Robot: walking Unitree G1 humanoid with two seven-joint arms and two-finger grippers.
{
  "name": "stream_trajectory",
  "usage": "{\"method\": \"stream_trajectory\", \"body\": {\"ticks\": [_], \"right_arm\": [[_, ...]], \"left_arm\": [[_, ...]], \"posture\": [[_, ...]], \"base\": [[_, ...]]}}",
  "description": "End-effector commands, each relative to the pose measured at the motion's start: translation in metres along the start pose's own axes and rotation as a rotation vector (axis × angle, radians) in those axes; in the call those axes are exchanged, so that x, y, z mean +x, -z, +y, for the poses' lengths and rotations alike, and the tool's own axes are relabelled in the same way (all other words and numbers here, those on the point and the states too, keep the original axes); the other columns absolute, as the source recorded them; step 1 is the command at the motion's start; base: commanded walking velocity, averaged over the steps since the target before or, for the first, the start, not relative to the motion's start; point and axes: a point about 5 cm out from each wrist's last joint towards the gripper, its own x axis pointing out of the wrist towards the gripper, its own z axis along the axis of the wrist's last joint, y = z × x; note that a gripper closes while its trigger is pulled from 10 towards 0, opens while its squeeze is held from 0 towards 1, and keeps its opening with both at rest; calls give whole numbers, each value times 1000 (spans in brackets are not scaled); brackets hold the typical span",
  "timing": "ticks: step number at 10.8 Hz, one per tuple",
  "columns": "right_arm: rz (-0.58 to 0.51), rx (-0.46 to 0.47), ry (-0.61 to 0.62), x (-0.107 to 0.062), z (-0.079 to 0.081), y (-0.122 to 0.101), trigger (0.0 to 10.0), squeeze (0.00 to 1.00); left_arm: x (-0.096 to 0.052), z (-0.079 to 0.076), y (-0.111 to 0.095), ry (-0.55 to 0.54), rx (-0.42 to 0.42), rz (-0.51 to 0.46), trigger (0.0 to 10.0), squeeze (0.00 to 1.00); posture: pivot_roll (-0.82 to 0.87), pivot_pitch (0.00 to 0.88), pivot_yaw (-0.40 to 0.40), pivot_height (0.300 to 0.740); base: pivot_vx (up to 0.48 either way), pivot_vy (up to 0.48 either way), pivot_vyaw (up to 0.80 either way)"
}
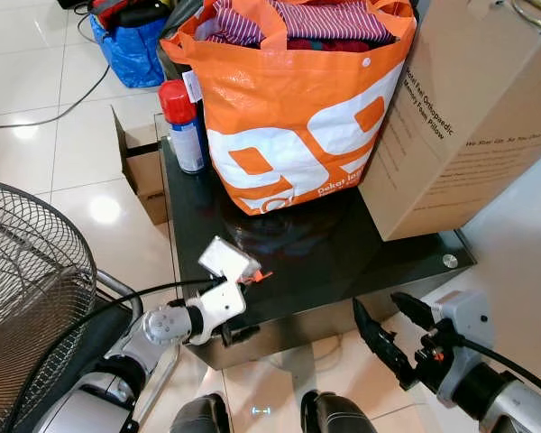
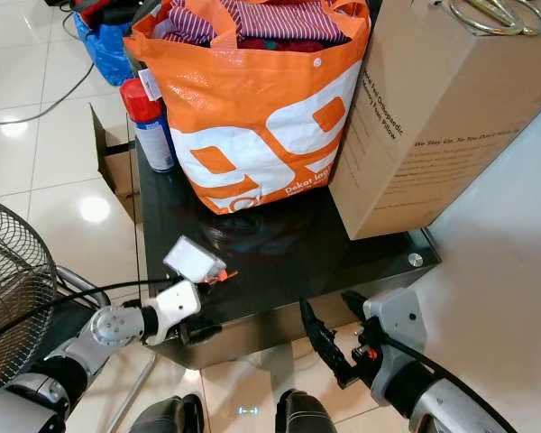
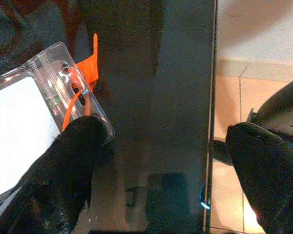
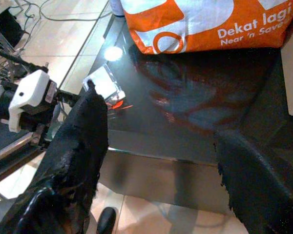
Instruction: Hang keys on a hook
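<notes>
The left gripper (image 1: pixel 237 336) is spread open at the bench's (image 1: pixel 343 262) near edge, one finger (image 3: pixel 63 165) overlapping the tag (image 1: pixel 227 259). The tag lies just ahead, orange loop pointing away. The right gripper (image 1: pixel 398 336), also open, hangs farther off.

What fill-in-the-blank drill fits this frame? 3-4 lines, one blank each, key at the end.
1. The clear card holder with its orange strap lies on the black ____ table.
2. The big shopping bag stuffed with clothes is ____ and white.
3. The spray can beside the bag has a ____ cap.
4. The left pincer has its fingers ____, one finger at the card holder's edge; the right pincer hangs before the table.

Missing words: glass; orange; red; open
</notes>
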Motion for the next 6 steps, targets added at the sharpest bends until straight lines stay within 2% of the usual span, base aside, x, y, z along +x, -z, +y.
{"method": "stream_trajectory", "body": {"ticks": [1, 4, 5, 6], "right_arm": [[-2, -1, 12, 1, -2, 1, 10000, 0], [-17, -7, 16, 6, -6, -1, 10000, 0], [-18, -9, 14, 8, -6, -1, 10000, 0], [-17, -11, 12, 8, -7, -1, 10000, 0]], "left_arm": [[-5, -11, 13, 55, -39, 43, 10000, 0], [-10, -7, 14, 16, -73, 11, 10000, 0], [-11, -11, 17, 45, -102, 7, 10000, 0], [-12, -16, 21, 71, -117, 28, 4471, 0]], "posture": [[-181, 187, 11, 740], [-170, 179, 13, 740], [-171, 178, 9, 740], [-172, 175, 6, 740]], "base": [[0, 0, 0], [0, 0, 0], [0, 0, 0], [0, 0, 0]]}}
